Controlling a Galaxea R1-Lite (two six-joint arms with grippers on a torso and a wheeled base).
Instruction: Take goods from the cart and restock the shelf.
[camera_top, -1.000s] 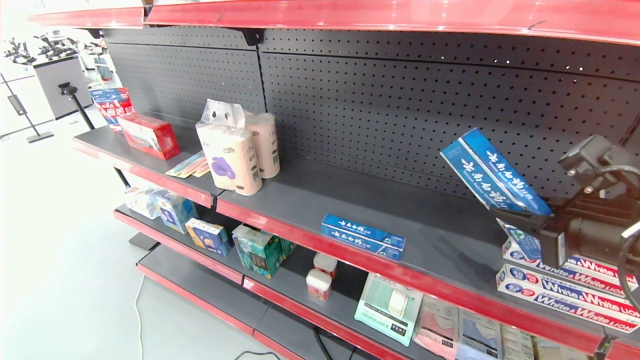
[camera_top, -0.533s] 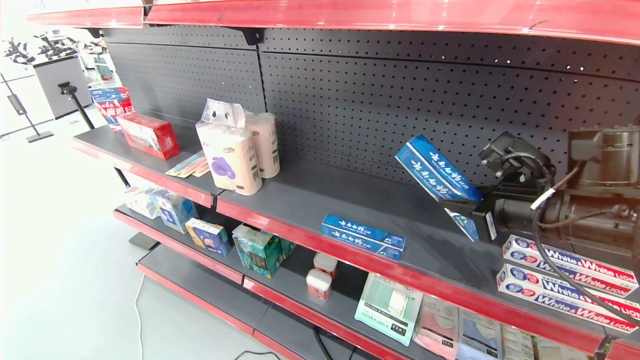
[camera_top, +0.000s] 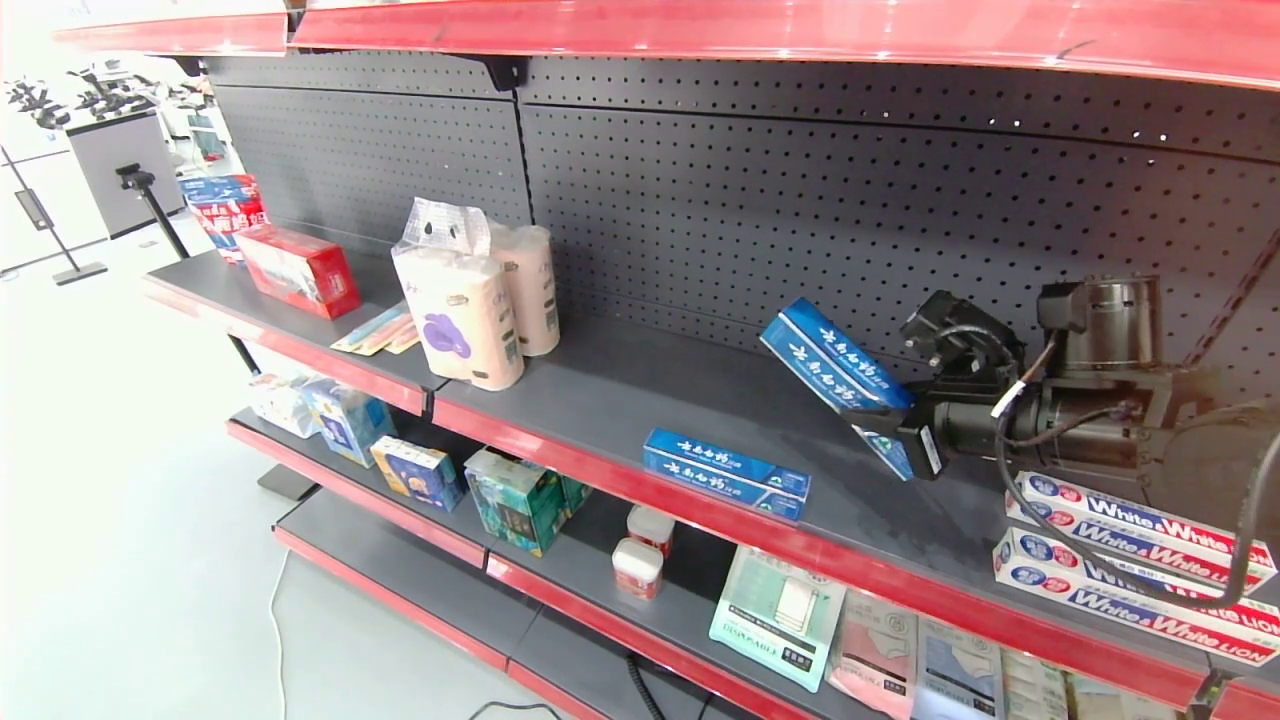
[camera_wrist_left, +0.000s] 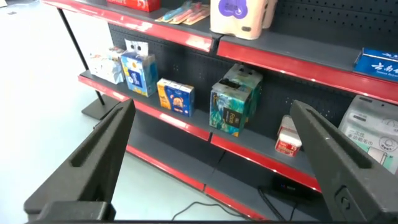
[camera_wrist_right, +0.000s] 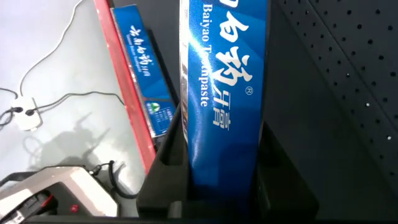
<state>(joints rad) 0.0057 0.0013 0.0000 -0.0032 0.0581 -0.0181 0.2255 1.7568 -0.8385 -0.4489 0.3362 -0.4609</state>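
Note:
My right gripper (camera_top: 890, 432) is shut on a blue toothpaste box (camera_top: 835, 368) and holds it tilted above the grey middle shelf (camera_top: 640, 395), near the pegboard. In the right wrist view the same blue box (camera_wrist_right: 225, 93) fills the space between the dark fingers (camera_wrist_right: 169, 155). A second blue toothpaste box (camera_top: 725, 473) lies flat at the shelf's front edge, to the left of the held one; it is also the box (camera_wrist_right: 144, 74) by the red shelf lip. My left gripper (camera_wrist_left: 211, 155) hangs open in front of the lower shelves with nothing between its fingers.
White toothpaste boxes (camera_top: 1130, 560) are stacked on the shelf under my right arm. Toilet-paper packs (camera_top: 470, 300) stand at the shelf's left part, a red box (camera_top: 298, 270) further left. Lower shelves hold small boxes (camera_wrist_left: 234, 99) and packets (camera_top: 775, 615). Open shelf space lies between the packs and the blue boxes.
My right arm has carried the blue toothpaste box leftward and lower, from beside the white boxes toward the middle of the shelf. The flat blue box has not moved.

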